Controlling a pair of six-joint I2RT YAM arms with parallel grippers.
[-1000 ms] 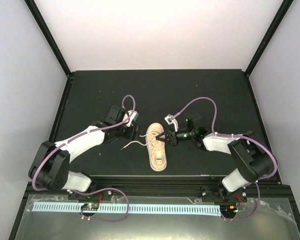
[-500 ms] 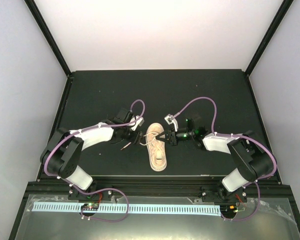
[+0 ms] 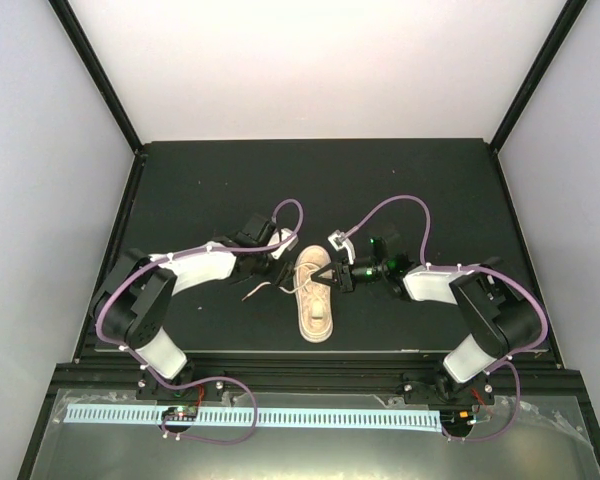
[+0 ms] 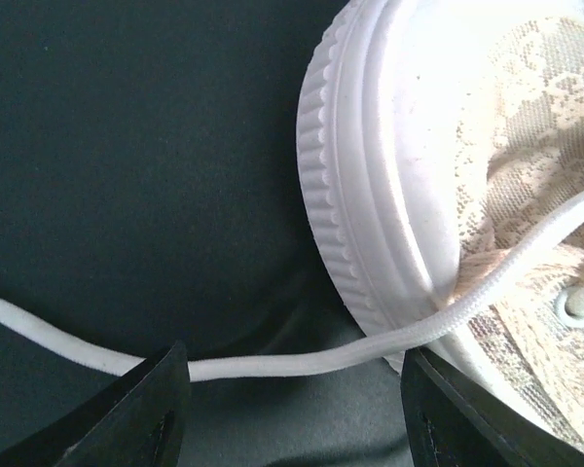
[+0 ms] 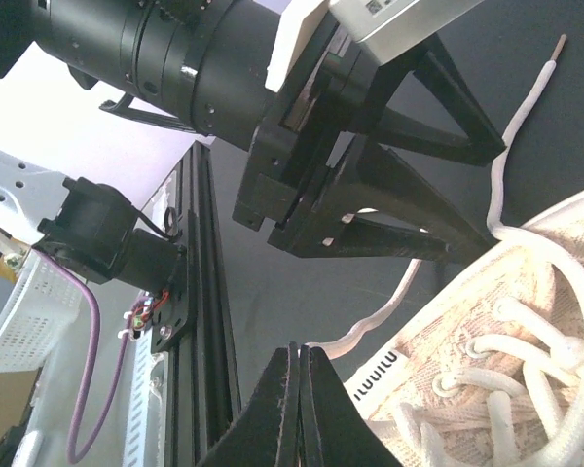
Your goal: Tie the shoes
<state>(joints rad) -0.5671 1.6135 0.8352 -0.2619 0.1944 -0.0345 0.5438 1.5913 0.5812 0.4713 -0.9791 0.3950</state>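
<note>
The beige sneaker (image 3: 316, 297) lies on the black table, toe towards the far side. My left gripper (image 3: 280, 272) is open at the shoe's left side. In the left wrist view its fingers (image 4: 151, 413) straddle a white lace (image 4: 273, 367) that runs from the shoe (image 4: 526, 195) across the mat; the jaws stand wide apart and do not touch it. My right gripper (image 3: 326, 277) is over the laced part of the shoe. In the right wrist view it (image 5: 297, 375) is shut on another lace (image 5: 375, 323) beside the shoe (image 5: 496, 389), facing the left gripper (image 5: 370, 195).
The left lace trails left on the mat to its tip (image 3: 245, 298). A black frame rail (image 3: 310, 355) runs along the table's near edge. White walls with black posts (image 3: 95, 70) close in the back and sides.
My left arm has moved down and slightly right, lowering its open gripper at the shoe's left side over the loose lace. The right gripper has stayed shut at the shoe.
</note>
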